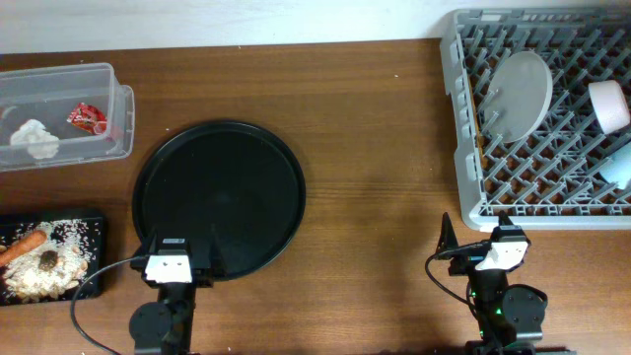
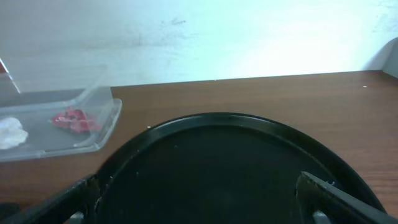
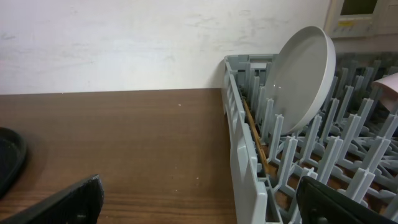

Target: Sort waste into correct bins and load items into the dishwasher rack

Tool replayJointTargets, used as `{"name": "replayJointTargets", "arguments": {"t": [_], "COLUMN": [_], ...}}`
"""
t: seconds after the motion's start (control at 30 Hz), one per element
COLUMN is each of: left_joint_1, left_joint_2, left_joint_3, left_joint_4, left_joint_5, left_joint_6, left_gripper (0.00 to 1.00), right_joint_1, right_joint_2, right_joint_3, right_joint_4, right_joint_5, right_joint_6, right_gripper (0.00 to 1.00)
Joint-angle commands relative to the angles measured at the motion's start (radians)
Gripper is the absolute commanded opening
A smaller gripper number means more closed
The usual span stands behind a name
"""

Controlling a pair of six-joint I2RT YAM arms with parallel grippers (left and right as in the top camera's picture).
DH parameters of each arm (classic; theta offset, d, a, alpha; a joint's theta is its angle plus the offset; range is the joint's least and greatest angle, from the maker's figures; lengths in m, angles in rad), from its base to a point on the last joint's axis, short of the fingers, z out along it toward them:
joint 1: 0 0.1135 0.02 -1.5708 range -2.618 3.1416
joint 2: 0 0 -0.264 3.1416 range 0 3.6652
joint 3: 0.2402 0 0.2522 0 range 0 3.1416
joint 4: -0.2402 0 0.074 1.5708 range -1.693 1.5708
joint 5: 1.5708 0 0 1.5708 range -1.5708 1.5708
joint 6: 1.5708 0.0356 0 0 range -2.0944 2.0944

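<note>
Table (image 1: 375, 148): brown wood; I see both arms at its near edge.
Left gripper (image 2: 199, 208): jaws wide, empty, over round black tray (image 1: 219, 197).
Right gripper (image 3: 202, 208): jaws wide, empty, just beside rack (image 1: 463, 148).
Rack: plate (image 1: 523, 91), cup (image 1: 615, 166), chopsticks (image 3: 255, 134).
Clear tub (image 1: 99, 74): wrapper (image 1: 87, 118), tissue (image 1: 34, 138).
Black box (image 1: 94, 219): carrot (image 1: 22, 247), flakes (image 1: 69, 237), lump (image 1: 46, 260).

Even, bright light; wrist views soft, wall (image 2: 249, 37) glaring.

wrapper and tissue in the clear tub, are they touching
Apart. The overhead view shows bare floor of the tub between the wrapper and the tissue; the left wrist view shows the same gap.
</note>
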Motion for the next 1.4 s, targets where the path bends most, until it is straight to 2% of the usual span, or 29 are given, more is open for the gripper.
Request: {"name": "replayJointTargets", "arguments": {"t": [0.0, 0.37, 0.53, 1.37], "left_joint_1": [-0.002, 0.003, 0.068, 0.068], "left_joint_2": [-0.029, -0.029, -0.029, -0.029], "left_joint_3": [-0.002, -0.002, -0.002, -0.002], "left_joint_4": [-0.007, -0.008, -0.007, -0.008], "left_joint_5": [-0.035, -0.031, -0.03, -0.03], "left_joint_6": [0.032, 0.031, 0.031, 0.031], "left_gripper": [0.99, 0.99, 0.99, 0.99], "right_joint_1": [-0.007, -0.007, -0.007, -0.007], "right_joint_2": [-0.007, -0.007, -0.007, -0.007], "right_joint_3": [-0.006, -0.006, -0.006, -0.006], "right_joint_4": [-0.004, -0.004, -0.004, -0.004], "right_joint_5": [0.009, 0.009, 0.009, 0.009], "right_joint_6": [-0.007, -0.007, -0.007, -0.007], "right_gripper": [0.98, 0.98, 0.98, 0.98]}}
